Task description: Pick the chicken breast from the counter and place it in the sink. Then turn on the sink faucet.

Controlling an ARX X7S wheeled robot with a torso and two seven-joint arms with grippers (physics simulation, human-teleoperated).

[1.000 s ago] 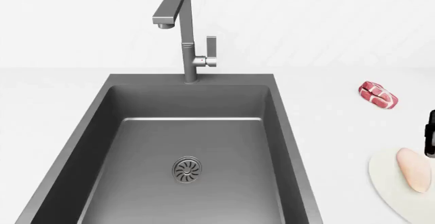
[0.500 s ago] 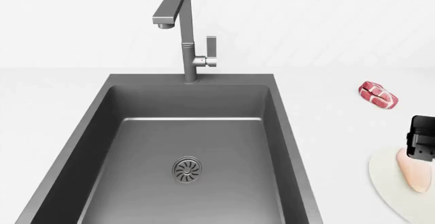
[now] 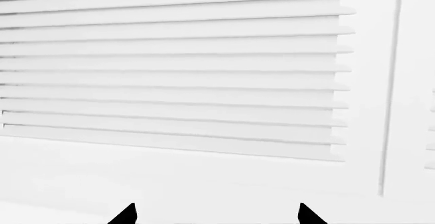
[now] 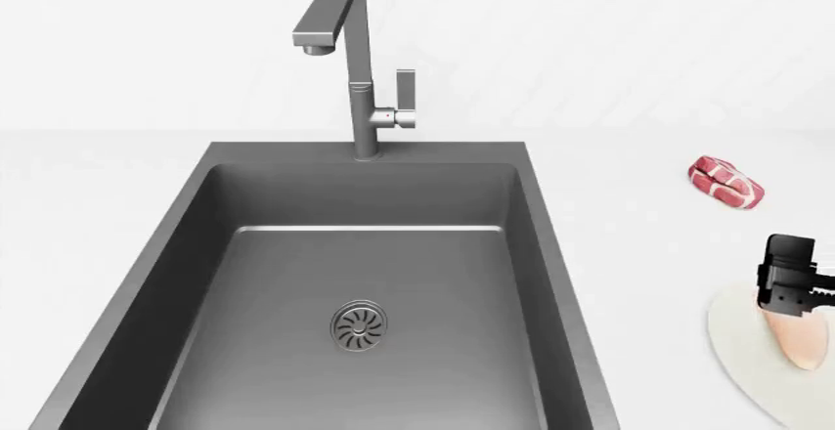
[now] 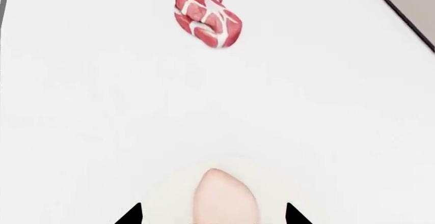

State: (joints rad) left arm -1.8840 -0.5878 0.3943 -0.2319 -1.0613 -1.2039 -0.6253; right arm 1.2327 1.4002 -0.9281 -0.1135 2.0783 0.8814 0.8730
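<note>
Two dark fingertips of the right pincer (image 5: 211, 215) show at the edge of the right wrist view, spread apart, with the narrow end of the small smooth pale pink-beige chicken breast (image 5: 224, 198) lying in the gap between them; neither tip visibly touches the meat, so the pincer stands apart and holds nothing. In the head view the black right pincer (image 4: 791, 288) hangs directly over the far end of the chicken breast (image 4: 796, 337), covering part of it, and whether it touches the meat from above cannot be told. The breast rests on a round off-white plate (image 4: 737, 347) that sits on the flat plain white table (image 4: 639, 244), well to the right of the large rectangular dark grey sink (image 4: 183, 244). A red, white-marbled meat chunk (image 4: 726, 183) lies on the table farther back, apart from the plate and from the pincer; the right wrist view shows this chunk (image 5: 208, 24) ahead of the fingertips across bare white surface. The sink holds only its round metal drain (image 4: 359, 326) in the bottom. At the back rim stands the tall grey metal faucet (image 4: 350, 68) with its squared spout reaching out over the basin and its small side lever upright. The left pincer (image 3: 216, 215) shows just two dark tips, set apart, nothing between them, facing white horizontal slats (image 3: 170, 66).
</note>
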